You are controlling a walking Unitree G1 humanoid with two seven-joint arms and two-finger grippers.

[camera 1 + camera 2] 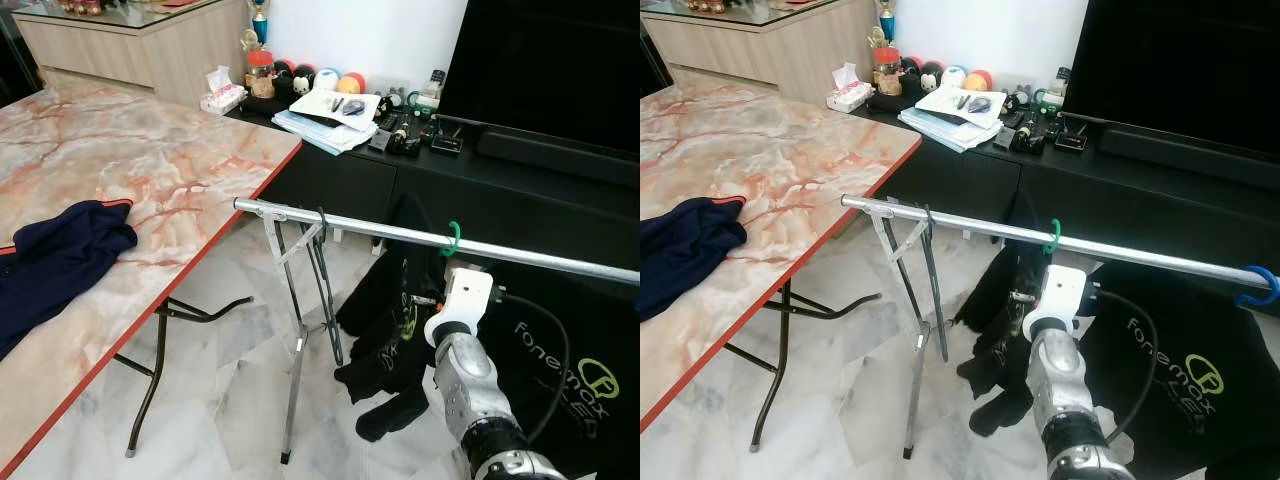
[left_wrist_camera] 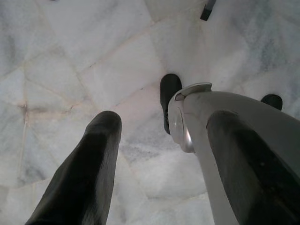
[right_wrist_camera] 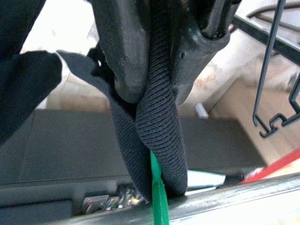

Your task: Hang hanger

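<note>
A green hanger (image 1: 453,238) carries a black garment (image 1: 385,310), and its hook is held up in front of the metal rail (image 1: 360,228) of a drying rack. My right gripper (image 3: 157,91) reaches up just under the rail, shut on the garment's ribbed collar around the hanger's neck (image 3: 158,197). From the head views the white wrist (image 1: 466,294) hides its fingers. My left gripper (image 2: 164,124) hangs low over the marble floor, open, with nothing between its fingers.
Further right on the rail a blue hanger (image 1: 1258,283) holds a black printed shirt (image 1: 1180,370). A marble-top folding table (image 1: 150,160) stands on the left with a navy garment (image 1: 60,255) on it. The rack's legs (image 1: 300,330), a black TV console (image 1: 500,175) and a TV (image 1: 560,60) are close behind.
</note>
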